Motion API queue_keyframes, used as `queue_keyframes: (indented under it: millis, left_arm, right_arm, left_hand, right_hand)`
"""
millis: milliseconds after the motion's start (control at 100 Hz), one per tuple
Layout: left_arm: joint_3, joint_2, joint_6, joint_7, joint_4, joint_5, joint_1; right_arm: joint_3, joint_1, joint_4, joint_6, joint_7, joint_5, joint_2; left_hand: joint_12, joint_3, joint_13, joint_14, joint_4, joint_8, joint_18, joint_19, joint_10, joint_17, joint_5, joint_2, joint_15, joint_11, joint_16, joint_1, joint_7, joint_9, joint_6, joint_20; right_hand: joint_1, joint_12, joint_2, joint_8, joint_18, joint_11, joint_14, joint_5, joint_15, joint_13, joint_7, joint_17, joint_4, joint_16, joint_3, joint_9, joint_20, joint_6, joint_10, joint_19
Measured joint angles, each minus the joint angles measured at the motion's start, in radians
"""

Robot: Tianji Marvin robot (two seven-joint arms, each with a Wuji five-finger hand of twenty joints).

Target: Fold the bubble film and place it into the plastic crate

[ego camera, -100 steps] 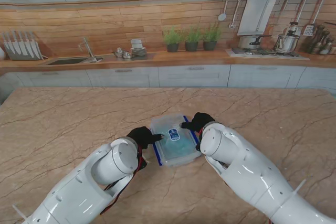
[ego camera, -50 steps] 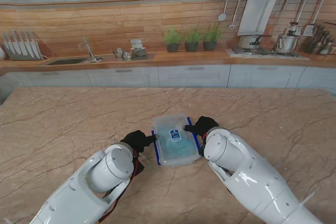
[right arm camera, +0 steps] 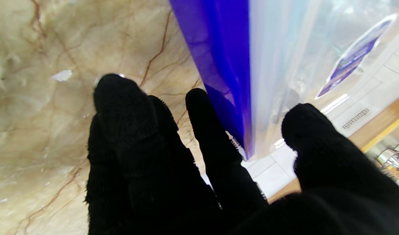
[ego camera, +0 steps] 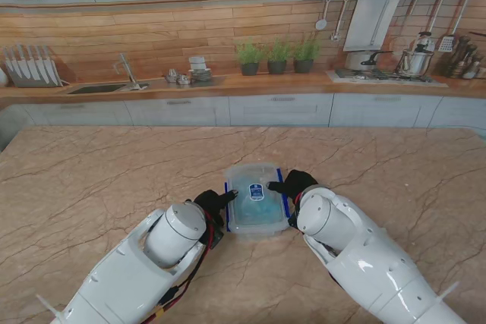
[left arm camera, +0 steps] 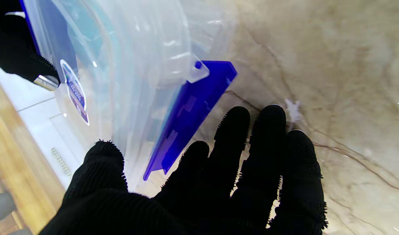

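With both arms rising from the near corners, the left hand [ego camera: 214, 204] sits at nine o'clock of the plastic crate [ego camera: 256, 197], fingers [left arm camera: 264, 137] spread beside its blue latch [left arm camera: 186, 114], thumb toward the lid. The right hand [ego camera: 292, 184] stands at three o'clock, likewise spread; whether either actually presses the wall cannot be told. The crate rests lidded on the marble table [ego camera: 91, 180]. A bluish mass inside is possibly the bubble film [ego camera: 254, 210], blurred through the plastic.

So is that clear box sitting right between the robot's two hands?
Yes, the crate sits on the table with the left hand and right hand flanking it.
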Motion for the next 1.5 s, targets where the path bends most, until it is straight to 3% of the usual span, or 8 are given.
queue_keyframes:
  millis: [140,280,460,640,820,960,1150,1500]
  left_arm:
    - [-0.030,-0.041,-0.046,0.115,0.023,-0.165,0.012]
    - [-0.066,-0.067,-0.079,0.154,0.023,-0.243,0.033]
    - [-0.083,-0.077,-0.082,0.176,0.009,-0.290,0.049]
    - [-0.103,-0.098,-0.080,0.232,0.006,-0.344,0.062]
    - [-0.098,-0.106,-0.058,0.224,0.005,-0.272,0.063]
    - [-0.106,-0.103,-0.042,0.205,-0.005,-0.268,0.068]
    - [-0.116,-0.095,-0.024,0.185,-0.017,-0.253,0.073]
    - [-0.145,-0.095,-0.019,0.202,-0.029,-0.241,0.089]
  right_arm:
    - [-0.005,0.004,0.000,0.000,0.007,0.013,0.000]
    - [-0.010,0.010,0.003,0.001,0.008,0.018,0.000]
    - [-0.012,0.016,0.007,0.003,0.007,0.021,0.000]
    - [-0.008,0.011,0.002,0.005,0.008,0.018,-0.001]
    - [0.000,0.000,-0.005,0.007,0.008,0.014,-0.002]
    - [0.000,-0.002,-0.005,0.009,0.008,0.014,-0.002]
    - [-0.002,-0.002,-0.005,0.012,0.011,0.015,-0.002]
    - [0.004,-0.011,-0.012,0.013,0.010,0.006,-0.002]
  left_hand:
    - [-0.016,-0.001,-0.067,0.000,0.000,-0.020,-0.002,0.028,0.000,-0.050,-0.081,-0.020,-0.029,-0.039,-0.004,-0.011,-0.014,-0.094,0.029,-0.024]
    - [-0.011,-0.001,-0.134,0.000,0.000,-0.021,-0.022,0.036,0.065,-0.092,-0.144,-0.021,-0.053,-0.040,-0.014,-0.006,-0.021,-0.165,0.045,-0.047]
    - [-0.007,0.000,-0.189,-0.010,0.000,-0.008,-0.064,0.021,0.075,-0.135,-0.268,-0.021,-0.068,-0.030,-0.016,0.024,-0.010,-0.248,-0.023,-0.069]
    - [0.011,0.020,-0.222,-0.021,0.000,-0.026,-0.088,0.037,0.070,-0.150,-0.279,-0.054,-0.063,-0.016,-0.014,0.057,-0.016,-0.287,-0.059,-0.075]
    - [0.187,0.034,-0.329,-0.095,0.000,-0.085,-0.171,0.056,-0.014,-0.231,-0.279,-0.075,0.012,0.020,0.144,0.058,-0.131,-0.436,-0.086,-0.102]
    - [0.322,0.034,-0.365,-0.128,0.000,-0.084,-0.223,0.037,-0.020,-0.262,-0.279,-0.076,0.012,0.035,0.167,0.058,-0.144,-0.439,-0.094,-0.121]
    - [0.468,0.034,-0.369,-0.131,0.000,-0.082,-0.226,0.017,-0.032,-0.267,-0.279,-0.109,0.007,0.141,0.168,0.058,-0.154,-0.437,-0.096,-0.140]
    - [0.557,0.034,-0.370,-0.131,-0.001,-0.081,-0.226,0.000,-0.050,-0.269,-0.279,-0.114,-0.011,0.222,0.168,0.058,-0.155,-0.435,-0.096,-0.145]
  right_hand:
    - [-0.004,0.000,0.000,0.002,0.000,0.000,0.000,0.000,0.000,0.000,0.000,-0.001,-0.001,0.000,-0.018,0.000,0.001,-0.017,0.000,0.000]
    - [-0.001,0.000,0.001,0.005,0.000,0.000,0.000,-0.001,0.000,0.000,0.000,-0.002,0.000,0.001,-0.018,0.000,0.001,0.016,0.000,-0.005]
    - [-0.001,0.000,0.001,0.009,0.000,0.000,0.001,-0.010,0.000,0.000,-0.010,-0.011,0.000,0.006,-0.018,-0.001,0.001,0.018,0.000,-0.006]
    - [-0.001,0.000,0.001,0.014,0.000,0.000,0.003,-0.011,0.000,-0.010,-0.011,-0.013,0.000,0.007,-0.028,-0.002,0.003,0.015,0.000,-0.006]
    - [0.001,0.000,0.038,0.016,0.000,-0.001,0.013,-0.011,-0.002,-0.033,-0.012,-0.038,0.007,0.007,-0.040,-0.012,0.012,-0.043,-0.001,-0.015]
    - [-0.003,0.000,0.037,0.017,-0.001,-0.004,0.020,-0.013,-0.009,-0.057,-0.022,-0.059,0.007,0.008,-0.054,-0.030,0.013,-0.047,-0.002,-0.024]
    - [-0.015,0.000,0.048,0.019,-0.001,-0.004,0.020,-0.023,-0.009,-0.057,-0.024,-0.063,0.007,0.011,-0.056,-0.030,0.013,-0.060,-0.011,-0.030]
    - [-0.016,0.000,0.048,0.019,-0.002,-0.004,0.020,-0.024,-0.009,-0.058,-0.024,-0.074,0.006,0.013,-0.071,-0.030,0.015,-0.090,-0.012,-0.039]
